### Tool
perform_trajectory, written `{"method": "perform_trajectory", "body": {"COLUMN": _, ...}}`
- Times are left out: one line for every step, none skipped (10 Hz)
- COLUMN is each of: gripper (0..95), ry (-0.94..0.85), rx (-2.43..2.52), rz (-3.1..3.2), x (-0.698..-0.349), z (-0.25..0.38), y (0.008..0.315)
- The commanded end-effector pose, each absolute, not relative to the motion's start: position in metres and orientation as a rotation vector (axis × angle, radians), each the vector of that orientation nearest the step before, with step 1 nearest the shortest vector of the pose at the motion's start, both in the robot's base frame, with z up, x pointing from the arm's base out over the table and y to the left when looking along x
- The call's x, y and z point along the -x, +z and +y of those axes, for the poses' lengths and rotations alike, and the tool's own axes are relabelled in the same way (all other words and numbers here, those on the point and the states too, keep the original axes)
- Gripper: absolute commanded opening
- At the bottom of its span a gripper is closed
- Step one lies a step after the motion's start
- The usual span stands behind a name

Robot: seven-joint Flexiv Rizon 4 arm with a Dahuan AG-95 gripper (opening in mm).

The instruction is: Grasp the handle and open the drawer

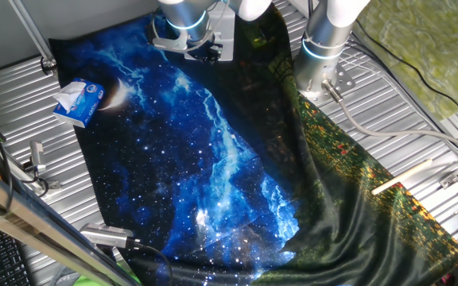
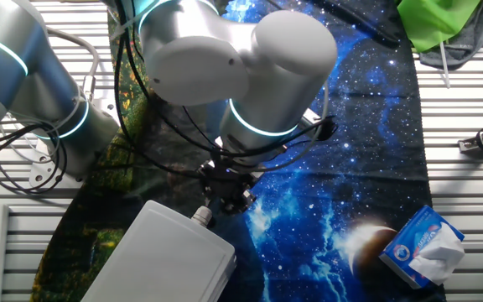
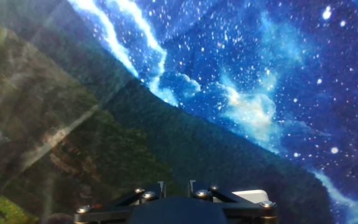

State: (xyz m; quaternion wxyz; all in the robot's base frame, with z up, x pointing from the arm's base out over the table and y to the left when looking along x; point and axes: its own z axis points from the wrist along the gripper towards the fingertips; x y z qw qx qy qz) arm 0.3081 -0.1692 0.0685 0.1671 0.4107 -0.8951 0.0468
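Pincer: my pincer [image 2: 225, 195] hangs at the drawer's knob end; whether its fingers are apart or together, I cannot tell.
Handle: handle [image 2: 200, 216] juts toward 1 o'clock, presumably facing me for the grasp.
Drawer: drawer [image 2: 162, 256] sits at 7 o'clock on the desk [image 2: 468, 101].
Hidden: arm covers drawer in one fixed view.

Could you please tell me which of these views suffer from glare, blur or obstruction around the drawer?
Hand view: soft focus, pale streaky glare across the dark cloth's green part. The other fixed view: sharp, and the end effector shows below the silver arm, by the white plastic drawer box. One fixed view: sharp; drawer mostly hidden behind the arm.
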Motion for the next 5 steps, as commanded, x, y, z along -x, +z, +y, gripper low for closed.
{"method": "perform_trajectory", "body": {"gripper": 19.0, "ry": 0.137, "rx": -1.171, "rz": -2.544, "x": -0.3072, "z": -0.1693, "y": 0.0696}}
{"method": "perform_trajectory", "body": {"gripper": 19.0, "ry": 0.144, "rx": -1.18, "rz": -2.541, "x": -0.3072, "z": -0.1699, "y": 0.0697}}
{"method": "perform_trajectory", "body": {"gripper": 19.0, "ry": 0.155, "rx": -1.189, "rz": -2.541, "x": -0.3071, "z": -0.1707, "y": 0.0697}}
{"method": "perform_trajectory", "body": {"gripper": 19.0, "ry": 0.163, "rx": -1.198, "rz": -2.538, "x": -0.3067, "z": -0.1724, "y": 0.0698}}
{"method": "perform_trajectory", "body": {"gripper": 19.0, "ry": 0.162, "rx": -1.203, "rz": -2.535, "x": -0.3067, "z": -0.1732, "y": 0.0699}}
